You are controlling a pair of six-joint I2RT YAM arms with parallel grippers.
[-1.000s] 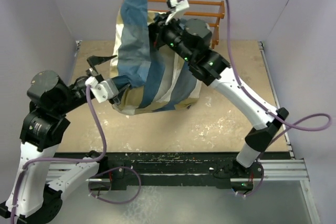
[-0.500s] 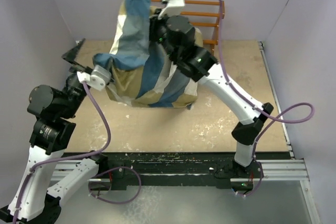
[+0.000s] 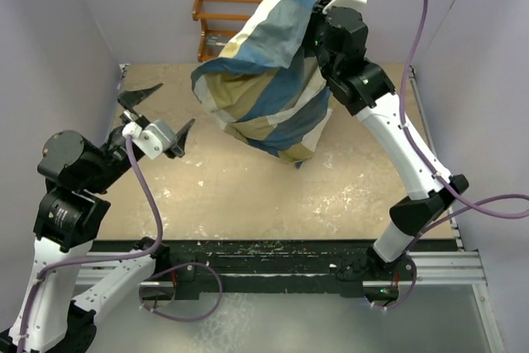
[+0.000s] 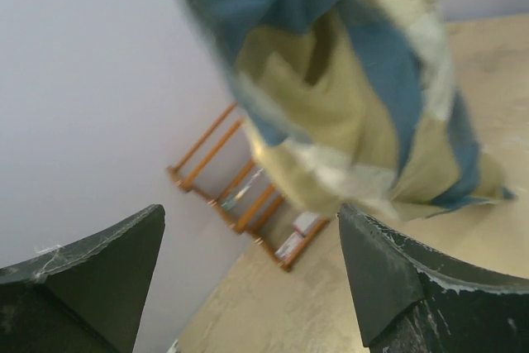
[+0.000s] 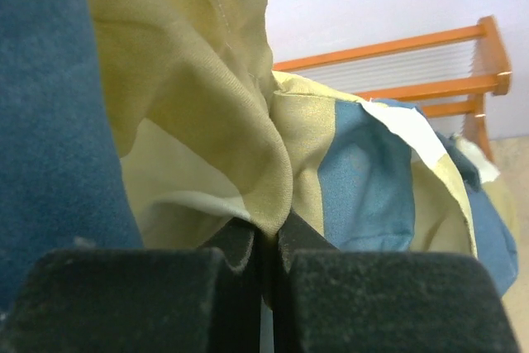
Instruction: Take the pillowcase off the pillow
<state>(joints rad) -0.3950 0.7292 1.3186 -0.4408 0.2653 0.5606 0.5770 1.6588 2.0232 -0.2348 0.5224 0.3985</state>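
The pillowcase (image 3: 264, 88), in blue, tan and white blocks, hangs bulging above the back of the table. My right gripper (image 3: 318, 7) is raised high at the back right and is shut on a fold of its cloth (image 5: 273, 163). My left gripper (image 3: 153, 113) is open and empty at the left, apart from the cloth. The left wrist view shows the pillowcase (image 4: 355, 88) hanging ahead between my open fingers (image 4: 397, 279). The pillow is hidden; no cream quilted surface shows.
An orange wooden rack (image 3: 216, 18) stands against the back wall, partly behind the cloth; it also shows in the right wrist view (image 5: 430, 64) and the left wrist view (image 4: 240, 196). Purple walls close in the left, back and right.
My right gripper has swung to the right, carrying the pillowcase with it. My left gripper has stayed open and barely moved.
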